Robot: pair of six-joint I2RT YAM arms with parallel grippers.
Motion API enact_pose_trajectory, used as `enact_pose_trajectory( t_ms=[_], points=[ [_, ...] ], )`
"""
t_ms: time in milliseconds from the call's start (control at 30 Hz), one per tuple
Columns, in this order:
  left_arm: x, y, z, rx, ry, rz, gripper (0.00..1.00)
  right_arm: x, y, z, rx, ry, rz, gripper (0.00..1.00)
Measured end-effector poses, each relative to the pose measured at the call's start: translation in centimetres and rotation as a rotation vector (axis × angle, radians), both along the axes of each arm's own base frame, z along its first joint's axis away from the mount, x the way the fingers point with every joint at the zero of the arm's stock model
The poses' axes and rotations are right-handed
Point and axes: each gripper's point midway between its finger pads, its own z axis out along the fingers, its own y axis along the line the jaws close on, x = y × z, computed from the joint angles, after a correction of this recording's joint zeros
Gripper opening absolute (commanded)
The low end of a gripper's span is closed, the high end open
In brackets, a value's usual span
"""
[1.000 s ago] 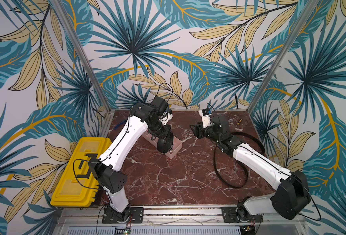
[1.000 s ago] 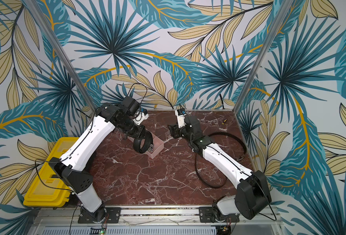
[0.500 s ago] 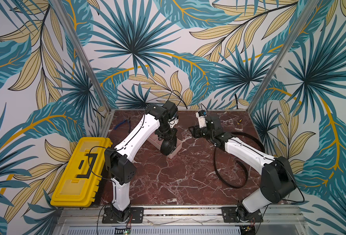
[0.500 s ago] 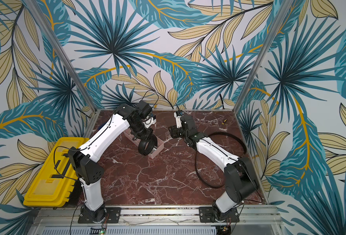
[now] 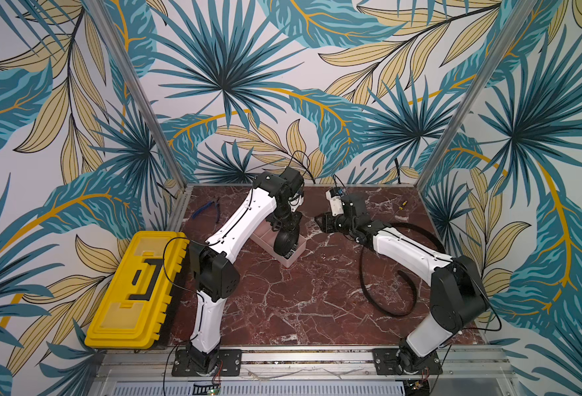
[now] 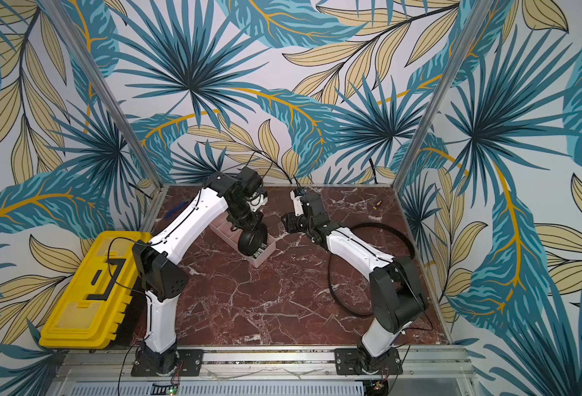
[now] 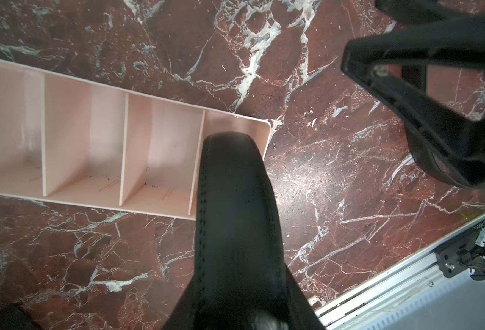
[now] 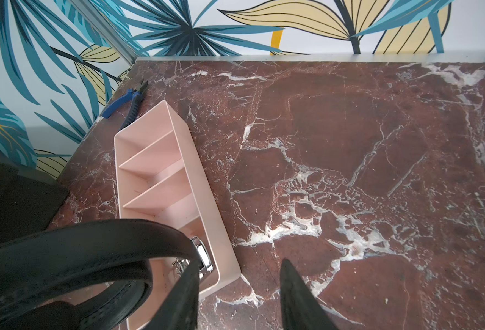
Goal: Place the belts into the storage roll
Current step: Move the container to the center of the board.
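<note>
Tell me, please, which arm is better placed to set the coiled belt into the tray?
Left. The left gripper holds the coiled belt at the tray's end compartment, so it likely need only lower and release it. The right gripper stands open beside the tray, empty.

Belt black; tray pale pink; tabletop red marble.

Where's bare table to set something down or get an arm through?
Biggest bare patch: front-centre marble, between the tray, the loose belt and the front rail. Three tray cells are empty. Crowded: the tray's end cell, where the left tool holds the coil; the right side, where the loose belt sprawls.
</note>
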Motion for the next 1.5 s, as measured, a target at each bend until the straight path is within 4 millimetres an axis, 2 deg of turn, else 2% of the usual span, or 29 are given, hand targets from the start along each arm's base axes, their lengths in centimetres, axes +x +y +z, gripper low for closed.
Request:
enact_pose_trajectory(
  t_ms=[267, 467, 1000, 1267, 1500],
  points=[
    [0.9, -0.2, -1.5, 0.018, -0.005, 0.003, 0.0, 0.4, -0.9, -0.6, 0.016, 0.032, -0.028, 0.44],
    [0.8, -0.3, -3.4, 0.008, -0.021, 0.005, 0.0, 0.4, -1.3, -1.1, 0.014, 0.051, -0.036, 0.44],
    [-0.2, 0.3, -3.4, -0.09, -0.228, 0.072, 0.0, -0.1, -1.5, -1.9, 0.009, 0.085, -0.03, 0.42],
    [-0.2, -0.7, -5.2, -0.099, -0.267, 0.076, 0.0, -0.6, -1.6, -2.7, 0.002, 0.11, -0.027, 0.42],
    [-0.7, -0.1, -5.7, -0.138, -0.343, 0.103, 0.0, -1.2, -1.9, -3.9, -0.012, 0.143, -0.028, 0.42]
  ],
)
